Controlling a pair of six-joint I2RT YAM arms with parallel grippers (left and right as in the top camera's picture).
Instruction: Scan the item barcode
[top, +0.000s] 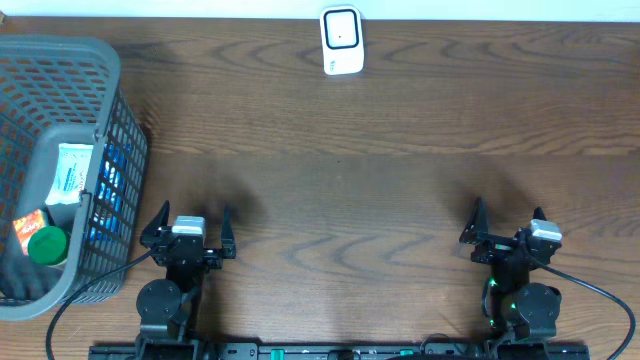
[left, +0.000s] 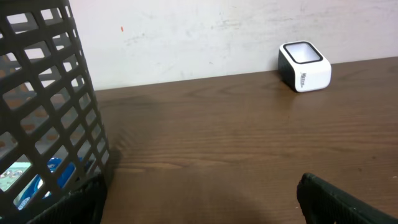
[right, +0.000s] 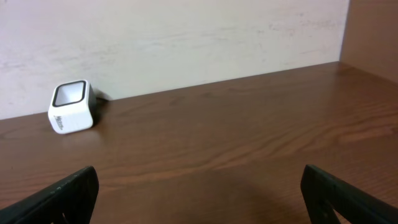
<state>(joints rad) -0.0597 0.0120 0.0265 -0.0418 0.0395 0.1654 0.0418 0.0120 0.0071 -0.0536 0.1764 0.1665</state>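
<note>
The white barcode scanner (top: 341, 41) stands at the table's far edge, also visible in the left wrist view (left: 305, 65) and the right wrist view (right: 71, 107). Several items lie in the grey basket (top: 128, 120) at the left: a white packet (top: 72, 172), a blue packet (top: 108, 195), an orange box (top: 30, 226) and a green lid (top: 46, 246). My left gripper (top: 193, 216) (left: 199, 199) is open and empty just right of the basket. My right gripper (top: 508, 212) (right: 200, 193) is open and empty at the near right.
The basket's mesh wall (left: 43, 93) stands right beside my left gripper's left finger (left: 74, 202). A pale wall runs behind the table's far edge. Bare wooden tabletop (top: 340, 190) lies between the grippers and the scanner.
</note>
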